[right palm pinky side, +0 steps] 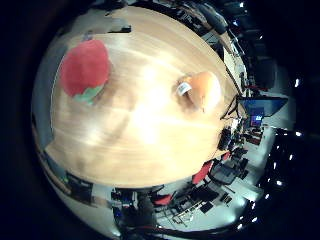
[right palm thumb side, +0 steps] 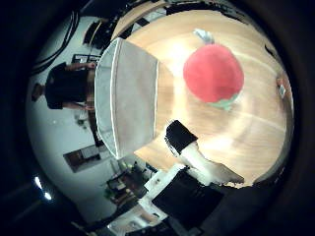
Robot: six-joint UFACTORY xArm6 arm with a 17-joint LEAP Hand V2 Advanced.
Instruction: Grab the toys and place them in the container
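From where I stand, nothing looks packed away yet. The round red plush toy with a green underside (right palm thumb side: 213, 73) sits on the pale wooden table top (right palm pinky side: 145, 150), and the soft orange plush toy with a white tag (right palm pinky side: 202, 90) lies on the same table, well apart from the red one. The light grey fabric container with white-trimmed rim (right palm thumb side: 125, 98) stands on the table near its edge, and what I can see of its inside is bare, so I judge both toys are left to do and the task is at its very start.

The white and black robot hand (right palm thumb side: 197, 162) hangs above the table with nothing in it. One finger with a black tip reaches out fairly straight between the container and the red toy; it touches neither. I read the hand as released and relaxed, not clenched, though only a part of it shows.

As for room: the red toy is the nearer to the container, with bare wood between them, so a short carry seems likely. The table around both toys is free of other things, which leaves the hand space to come down from above. The edges ask for some care. The container sits close to the table's border, and the orange toy lies toward the far rim, beyond which I see chairs and office clutter on the floor.
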